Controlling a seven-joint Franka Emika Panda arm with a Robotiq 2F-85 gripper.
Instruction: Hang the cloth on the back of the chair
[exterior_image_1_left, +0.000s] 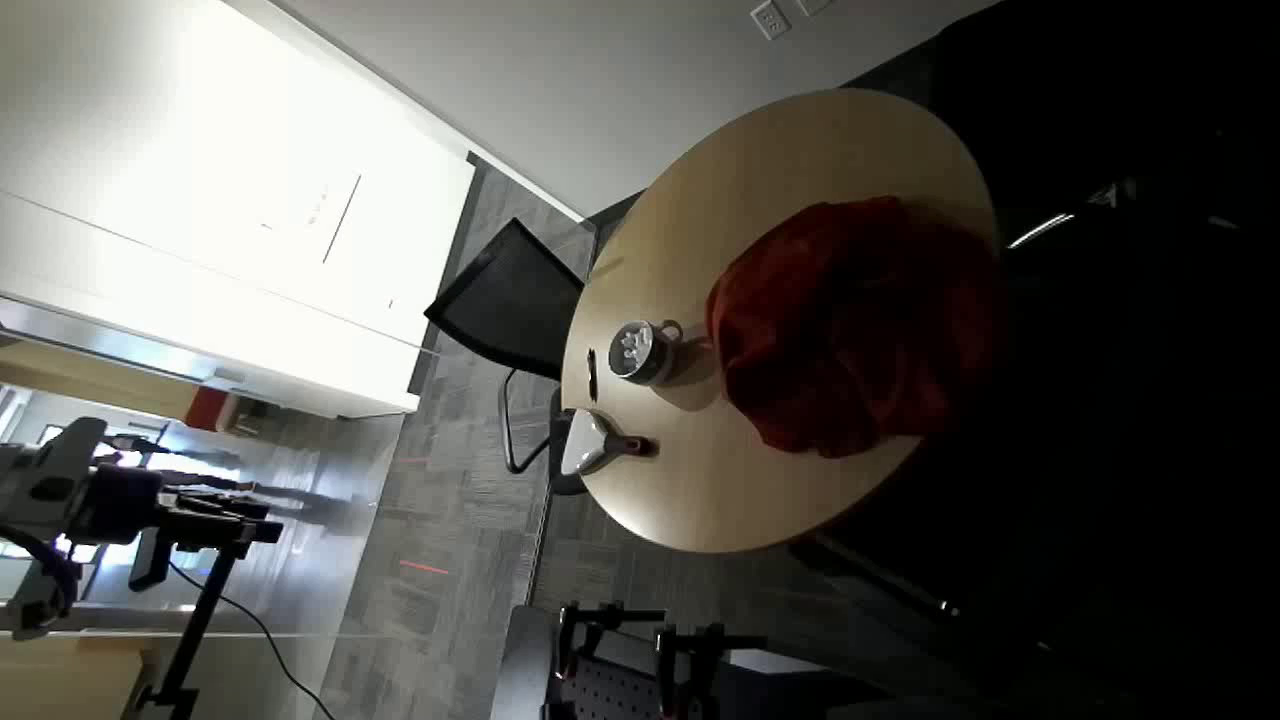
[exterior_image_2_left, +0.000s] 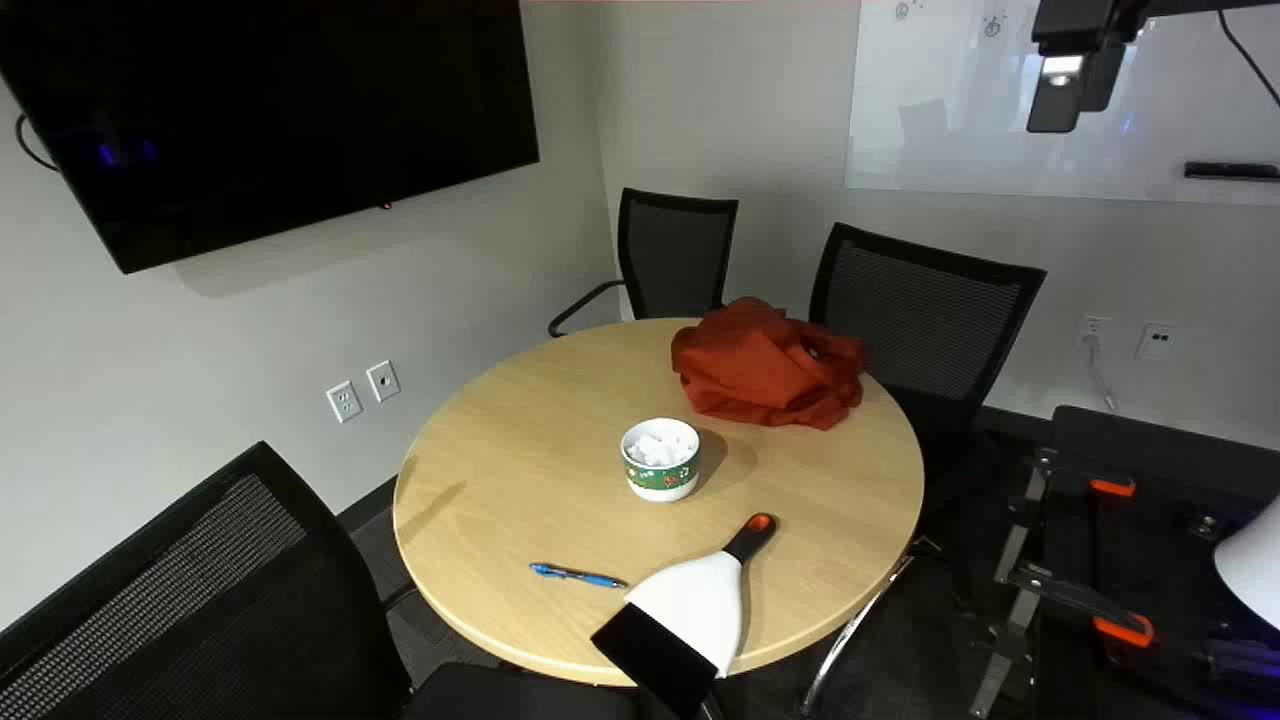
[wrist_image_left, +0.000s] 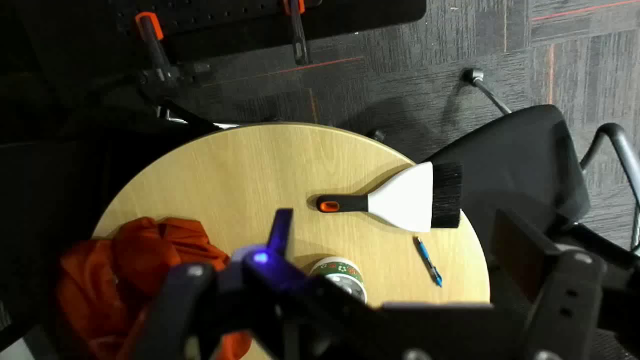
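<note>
On the table (exterior_image_2_left: 520, 450) | mug (exterior_image_2_left: 662, 479), white lumps (exterior_image_2_left: 660, 446) inside | cloth (exterior_image_2_left: 765, 368) heaped near it | claw (exterior_image_2_left: 1080, 95) spread wide

In an exterior view, a sideways-turned camera looks across the round table (exterior_image_1_left: 720, 500) from near the red cloth (exterior_image_1_left: 845, 330). In an exterior view, from near the brush (exterior_image_2_left: 692, 605), it faces the whiteboard (exterior_image_2_left: 960, 125). The wrist view looks steeply down. All share the round table.

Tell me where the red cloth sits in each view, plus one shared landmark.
In an exterior view: red cloth, right of center.
In an exterior view: red cloth, just right of center.
Wrist view: red cloth, lower left.
Shared landmark: white brush, in all three.
</note>
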